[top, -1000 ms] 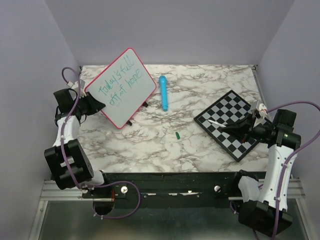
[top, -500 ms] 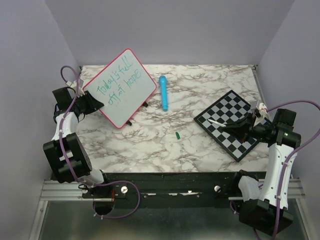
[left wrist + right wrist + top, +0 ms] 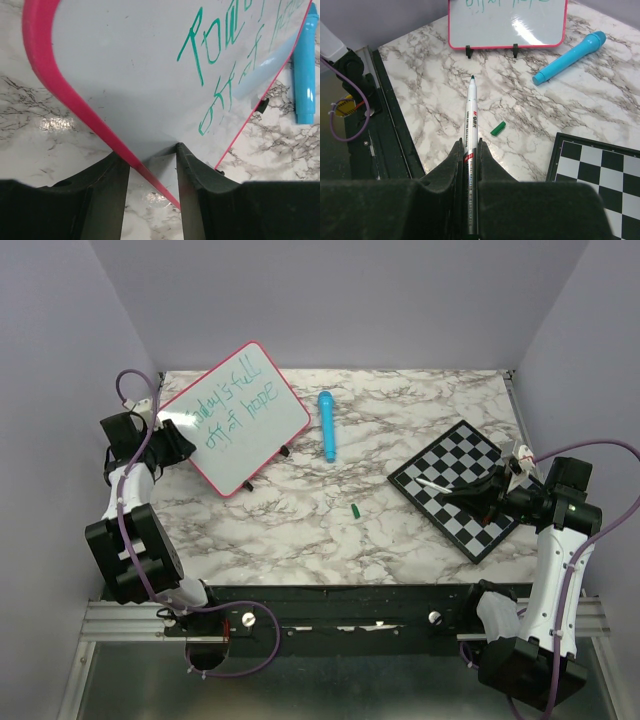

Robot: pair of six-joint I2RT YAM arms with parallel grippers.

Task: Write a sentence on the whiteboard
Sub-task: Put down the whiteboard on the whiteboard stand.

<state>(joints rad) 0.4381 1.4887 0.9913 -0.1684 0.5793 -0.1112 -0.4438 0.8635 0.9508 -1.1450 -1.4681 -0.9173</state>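
The whiteboard [image 3: 250, 455], white with a pink rim, stands tilted on two small black feet at the back left. The sentence [image 3: 235, 405] runs across it in two green lines, also seen in the left wrist view [image 3: 225, 60]. My left gripper [image 3: 178, 443] is at the board's left corner. Its jaws [image 3: 152, 152] are open, and the pink rim [image 3: 75, 105] crosses the gap with marble showing beside it. Over the chessboard, my right gripper [image 3: 478, 495] is shut on a silver marker [image 3: 470, 115]. Its uncapped green tip points toward the whiteboard [image 3: 485, 30].
A green cap [image 3: 355, 510] lies on the marble between the arms. A long blue marker-like object [image 3: 327, 426] lies just right of the whiteboard. The black-and-white chessboard [image 3: 450, 455] sits angled at the right. Purple walls enclose the table on three sides.
The left jaws have widened around the whiteboard's corner. The board has swung and settled with its left corner farther back. The right arm and marker have not moved.
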